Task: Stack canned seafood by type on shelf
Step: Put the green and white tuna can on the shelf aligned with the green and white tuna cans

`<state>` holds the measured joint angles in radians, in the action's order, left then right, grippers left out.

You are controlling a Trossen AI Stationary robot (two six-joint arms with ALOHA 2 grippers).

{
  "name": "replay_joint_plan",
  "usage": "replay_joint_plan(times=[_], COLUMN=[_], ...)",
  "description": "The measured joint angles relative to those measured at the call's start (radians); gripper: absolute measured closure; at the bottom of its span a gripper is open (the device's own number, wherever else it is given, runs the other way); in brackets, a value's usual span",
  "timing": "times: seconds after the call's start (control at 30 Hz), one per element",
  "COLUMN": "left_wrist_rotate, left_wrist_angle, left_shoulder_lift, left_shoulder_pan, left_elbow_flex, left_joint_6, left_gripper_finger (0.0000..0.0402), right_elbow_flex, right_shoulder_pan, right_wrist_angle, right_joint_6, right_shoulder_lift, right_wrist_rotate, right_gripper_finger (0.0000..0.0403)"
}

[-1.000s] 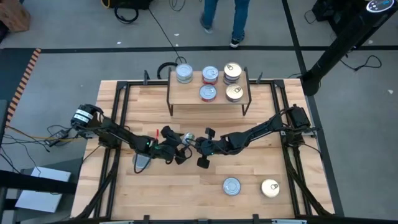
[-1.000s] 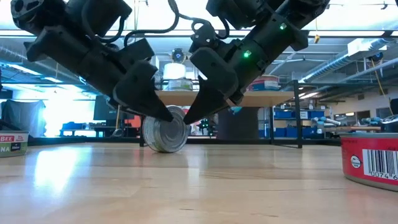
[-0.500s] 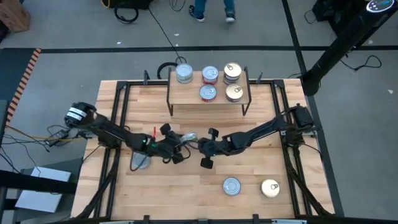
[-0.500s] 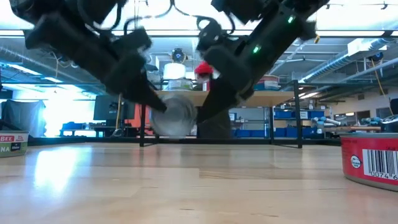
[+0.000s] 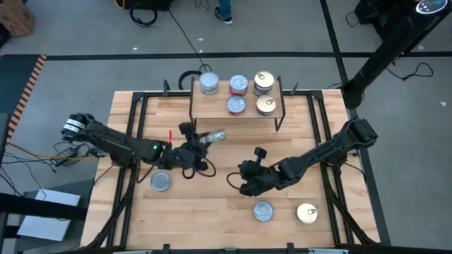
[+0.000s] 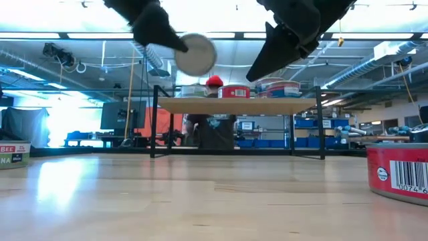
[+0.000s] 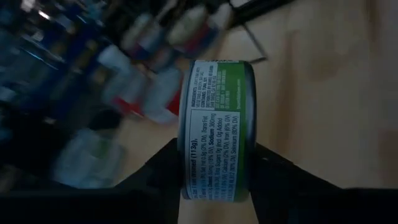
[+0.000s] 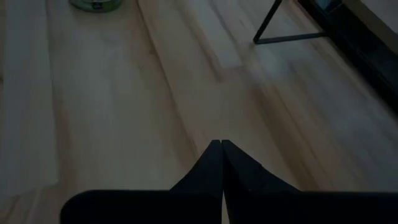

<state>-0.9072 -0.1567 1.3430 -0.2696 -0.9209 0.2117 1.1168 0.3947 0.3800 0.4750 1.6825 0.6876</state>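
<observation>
Overhead, the left claw [image 5: 210, 137] grips a tin [image 5: 216, 136] on its edge above the worktop [image 5: 212, 212], just in front of the shelf [image 5: 212, 106], where more than five tins sit. The right claw [image 5: 246, 185] hangs pinched together near the worktop's middle, holding nothing. At table height, the tin [image 6: 195, 55] is raised above shelf level. Past the left wrist, the green-labelled tin [image 7: 216, 127] is clamped between both fingers [image 7: 161, 168]. Past the right wrist, the fingertips [image 8: 214, 163] meet.
</observation>
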Motion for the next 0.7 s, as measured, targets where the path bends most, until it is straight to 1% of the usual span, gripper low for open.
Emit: replay_joint_plan(times=[0.1,0.2,0.27,0.47,0.7], left_wrist_rotate=[-0.07,-0.105,-0.15,-0.149,-0.149], left_wrist_angle=[-0.07,-0.059,-0.067,-0.041,-0.014], left_shoulder_lift=[0.006,0.009,0.014,0.069,0.12], left_shoulder_pan=[0.026,0.058,0.077,0.151,0.262], left_elbow_flex=[-0.05,-0.065,-0.064,-0.062,-0.062], left_joint_6=[0.093,0.178,0.23,0.333,0.357], left_gripper_finger=[0.0256,0.0256,0.0256,0.0256,0.0256], right_elbow_flex=[0.0,0.0,0.0,0.0,0.0], right_shoulder_pan=[0.008,0.016,0.016,0.016,0.016], right_wrist_angle=[0.002,0.003,0.006,0.006,-0.002], right_joint_6=[0.005,0.004,0.005,0.005,0.013], right_shoulder_lift=[0.0,0.0,0.0,0.0,0.0], right_wrist_rotate=[0.005,0.03,0.03,0.03,0.031], right_gripper_finger=[0.0396,0.0396,0.0396,0.0396,0.0396])
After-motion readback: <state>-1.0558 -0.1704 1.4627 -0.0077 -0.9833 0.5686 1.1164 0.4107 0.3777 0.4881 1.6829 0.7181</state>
